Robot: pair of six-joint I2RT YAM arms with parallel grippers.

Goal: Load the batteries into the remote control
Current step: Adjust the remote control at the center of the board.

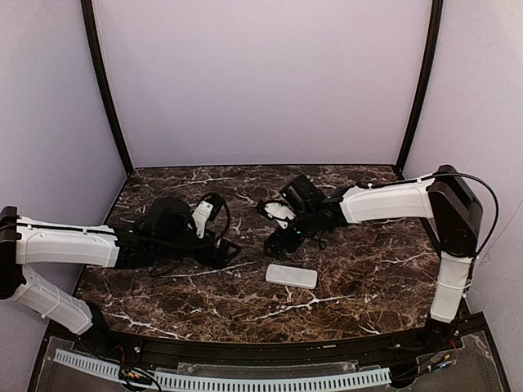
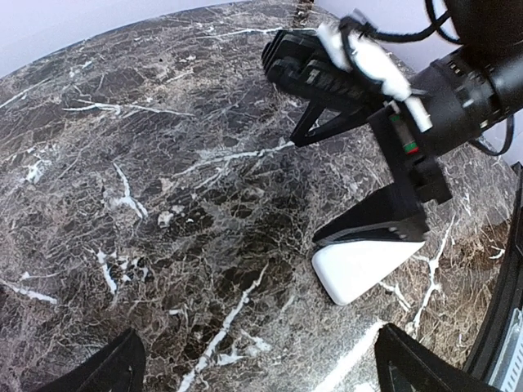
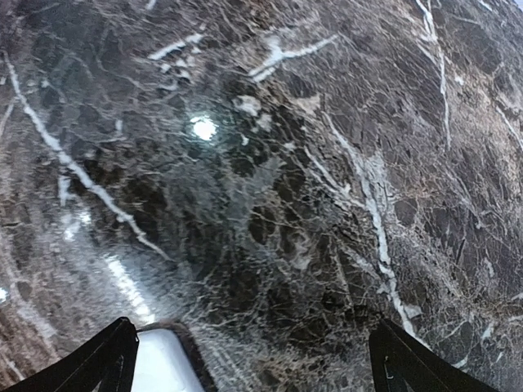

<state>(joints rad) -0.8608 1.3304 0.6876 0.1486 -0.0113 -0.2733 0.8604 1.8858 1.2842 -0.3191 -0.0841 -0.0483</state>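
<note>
Two arms (image 1: 69, 245) stretched inward, low; left pincer (image 2: 261, 371) spread; right pincer (image 3: 261, 363) spread beside remote control (image 1: 292, 275).

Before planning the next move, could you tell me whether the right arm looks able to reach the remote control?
Probably yes: the right gripper hangs open over the far edge of the remote control, which lies uncovered on the table, and the open left gripper stands off to one side.
</note>
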